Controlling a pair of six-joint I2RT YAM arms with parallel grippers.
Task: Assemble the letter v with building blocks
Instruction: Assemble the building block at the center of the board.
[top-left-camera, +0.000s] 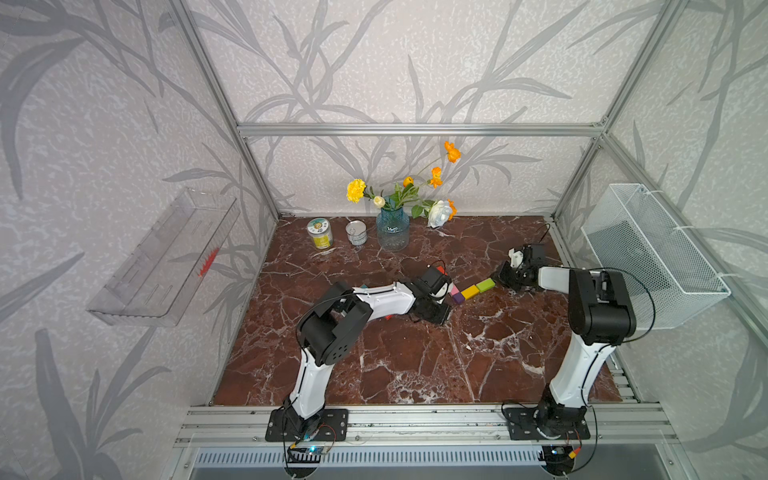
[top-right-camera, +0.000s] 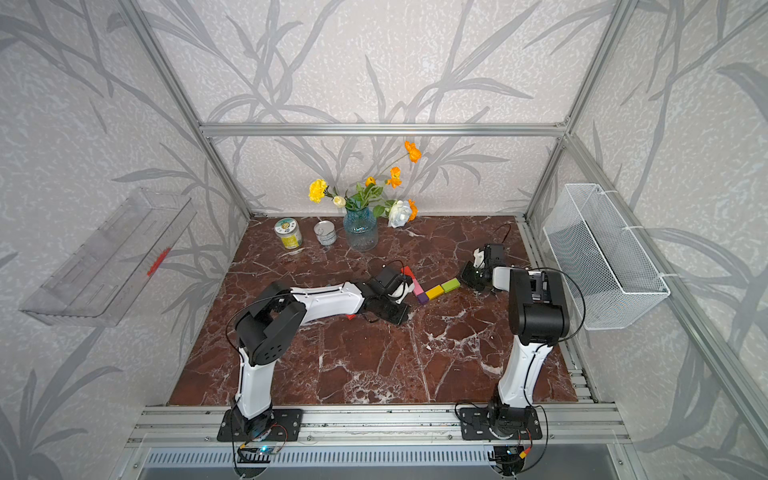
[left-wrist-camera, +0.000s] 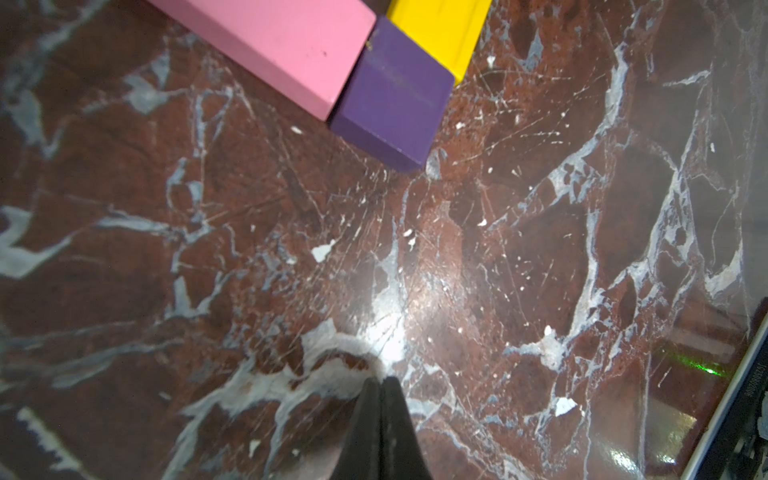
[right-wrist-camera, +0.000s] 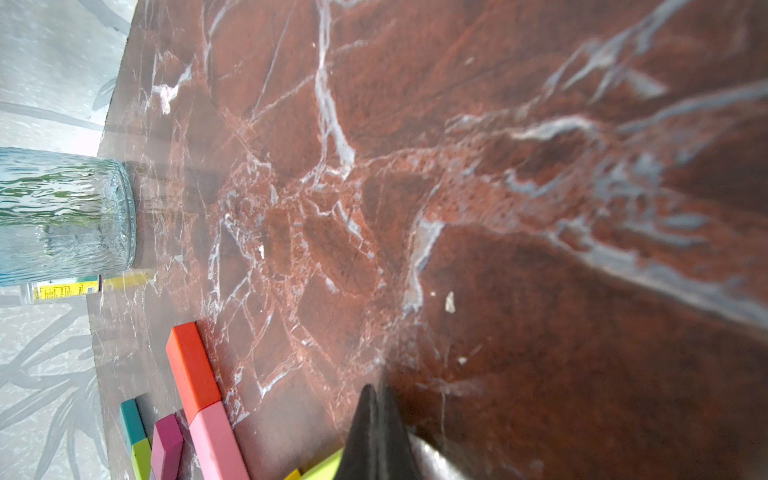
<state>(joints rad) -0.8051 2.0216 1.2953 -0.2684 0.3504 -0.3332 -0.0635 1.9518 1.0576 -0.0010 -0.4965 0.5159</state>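
In both top views a V of building blocks lies mid-table: a red bar (top-right-camera: 405, 272) and a pink bar (top-right-camera: 415, 286) form one arm. A purple cube (top-left-camera: 457, 297) sits at the corner. A yellow block (top-left-camera: 470, 292) and a lime green block (top-left-camera: 485, 285) form the other arm. My left gripper (top-left-camera: 441, 315) is shut and empty, low over the table just in front of the purple cube (left-wrist-camera: 395, 95). My right gripper (top-left-camera: 496, 276) is shut and empty, its tip at the lime green block's outer end (right-wrist-camera: 324, 467). Teal (right-wrist-camera: 132, 419), magenta (right-wrist-camera: 166, 446) and another lime green block lie beyond the pink bar (right-wrist-camera: 216, 444).
A blue glass vase of flowers (top-left-camera: 392, 230) and two cans (top-left-camera: 320, 233) (top-left-camera: 356, 232) stand at the back. A white wire basket (top-left-camera: 652, 253) hangs on the right wall and a clear tray (top-left-camera: 166, 257) on the left wall. A small red piece (top-left-camera: 388, 317) shows under the left arm.
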